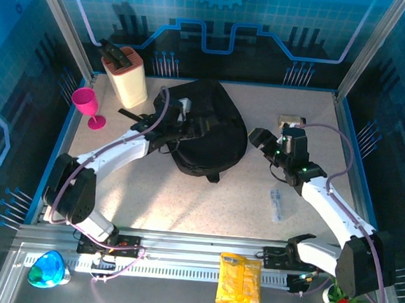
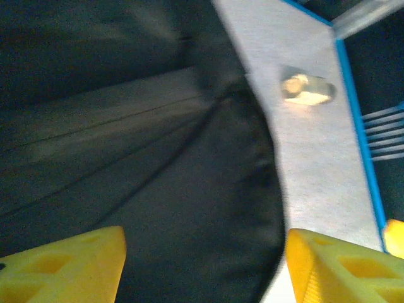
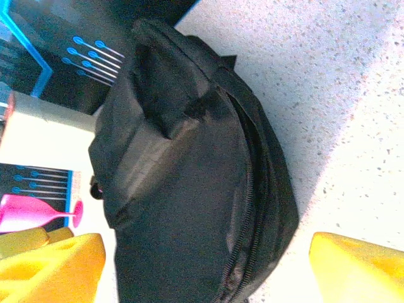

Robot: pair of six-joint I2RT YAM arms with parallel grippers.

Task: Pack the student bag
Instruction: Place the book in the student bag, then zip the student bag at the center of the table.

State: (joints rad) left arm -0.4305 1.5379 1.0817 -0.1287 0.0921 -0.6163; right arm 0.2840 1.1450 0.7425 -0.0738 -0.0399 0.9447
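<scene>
With the left claw (image 2: 205, 262) and right claw (image 3: 208, 265) both spread apart and empty, the bag (image 1: 208, 127) just ahead looks soft and floppy, best pinched at its zipper edge (image 3: 251, 202).

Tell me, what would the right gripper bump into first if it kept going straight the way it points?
Most likely the black backpack. In the wrist view the open right gripper has the backpack's zippered side straight ahead of it, with nothing in between. How far off it lies is hard to judge.
</scene>
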